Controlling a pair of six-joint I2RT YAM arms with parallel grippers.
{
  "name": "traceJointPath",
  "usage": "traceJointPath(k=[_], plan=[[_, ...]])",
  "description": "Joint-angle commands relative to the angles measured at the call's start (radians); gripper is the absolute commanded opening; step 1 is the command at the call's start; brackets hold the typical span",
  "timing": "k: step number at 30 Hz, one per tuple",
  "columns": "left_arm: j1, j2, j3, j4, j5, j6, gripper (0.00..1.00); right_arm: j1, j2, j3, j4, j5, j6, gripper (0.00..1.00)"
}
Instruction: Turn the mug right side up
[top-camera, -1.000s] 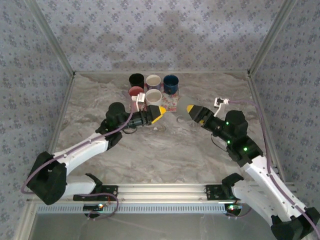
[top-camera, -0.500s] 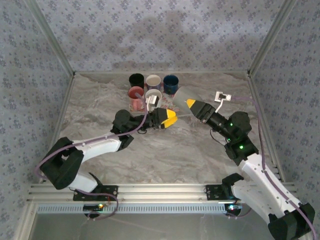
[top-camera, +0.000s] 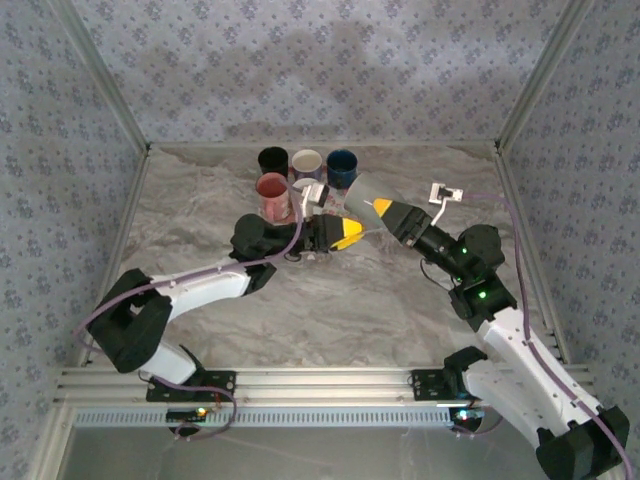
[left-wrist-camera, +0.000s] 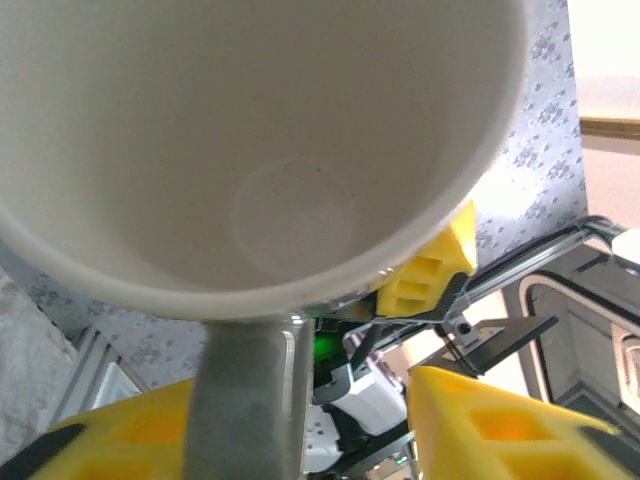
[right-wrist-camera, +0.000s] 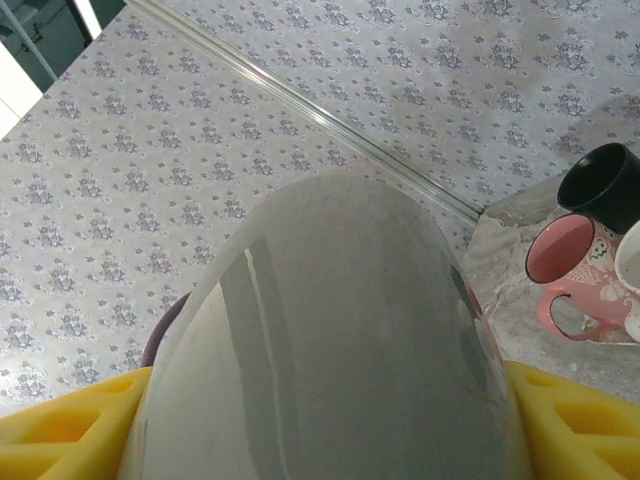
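We hold the grey mug (top-camera: 360, 187) clamped in the right gripper (top-camera: 379, 207), aloft at upper centre of the overhead view, and should centre the half-open left gripper (top-camera: 347, 236) astride its handle (left-wrist-camera: 250, 400) before squeezing.

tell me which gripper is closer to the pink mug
Left. The left gripper sits just on the near side of the pink mug; the right gripper, shut on the grey mug, is farther off to its right.

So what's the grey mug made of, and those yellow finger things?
The grey mug looks like glazed ceramic: smooth, glossy, with light streaks on its side. The yellow fingers look like matte plastic with moulded pockets, maybe rubbery.
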Motion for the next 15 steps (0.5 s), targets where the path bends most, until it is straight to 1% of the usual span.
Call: traceJointPath(k=[1, 3, 5, 10, 11, 13, 15], plan=[[-0.012, 0.008, 0.038, 0.077, 0.024, 0.021, 0.38, 0.011, -0.02, -0.008, 0.093, 0.006, 0.006, 0.31], [-0.011, 0.009, 0.038, 0.077, 0.019, 0.028, 0.33, 0.019, -0.017, -0.009, 0.094, 0.004, 0.005, 0.31], [-0.011, 0.013, 0.045, 0.085, 0.023, 0.026, 0.25, 0.03, -0.015, -0.007, 0.09, -0.002, 0.001, 0.31], [-0.011, 0.005, 0.049, 0.057, 0.029, 0.052, 0.02, 0.041, -0.028, -0.001, 0.046, 0.01, -0.024, 0.3], [-0.011, 0.0, 0.045, 0.047, 0.025, 0.063, 0.0, 0.042, -0.033, -0.001, 0.036, 0.014, -0.033, 0.3], [-0.01, -0.011, 0.034, 0.027, 0.019, 0.088, 0.0, 0.042, -0.038, 0.0, 0.019, 0.013, -0.041, 0.31], [-0.008, -0.026, 0.019, 0.016, 0.006, 0.109, 0.0, 0.043, -0.043, -0.002, 0.002, 0.016, -0.048, 0.37]])
